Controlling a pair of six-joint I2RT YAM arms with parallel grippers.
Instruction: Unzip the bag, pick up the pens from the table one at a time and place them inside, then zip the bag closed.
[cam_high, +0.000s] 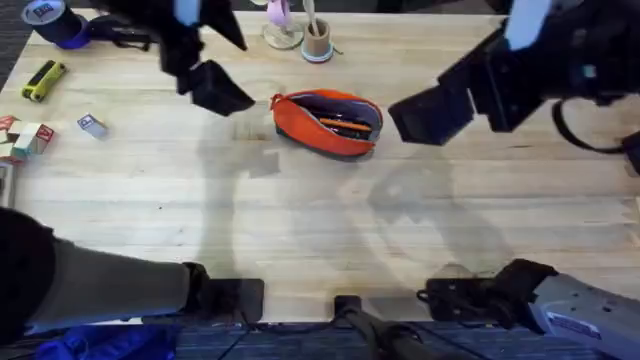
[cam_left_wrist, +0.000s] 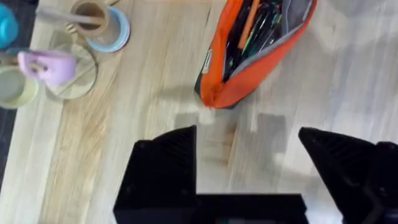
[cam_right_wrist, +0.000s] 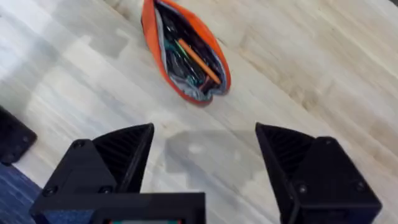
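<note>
The orange bag lies on the table at the back middle, its zipper open and its mouth gaping. Pens lie inside it, dark ones and an orange one. My left gripper hovers just left of the bag, open and holding nothing. My right gripper hovers just right of it, also open and holding nothing. The left wrist view shows the bag beyond the open left gripper, with pens in its dark lining. In the right wrist view the bag lies beyond the open right gripper.
A cup with sticks and a pink item on a dish stand behind the bag. At the far left are a yellow-and-black tool, a blue tape roll, a small cube and coloured blocks.
</note>
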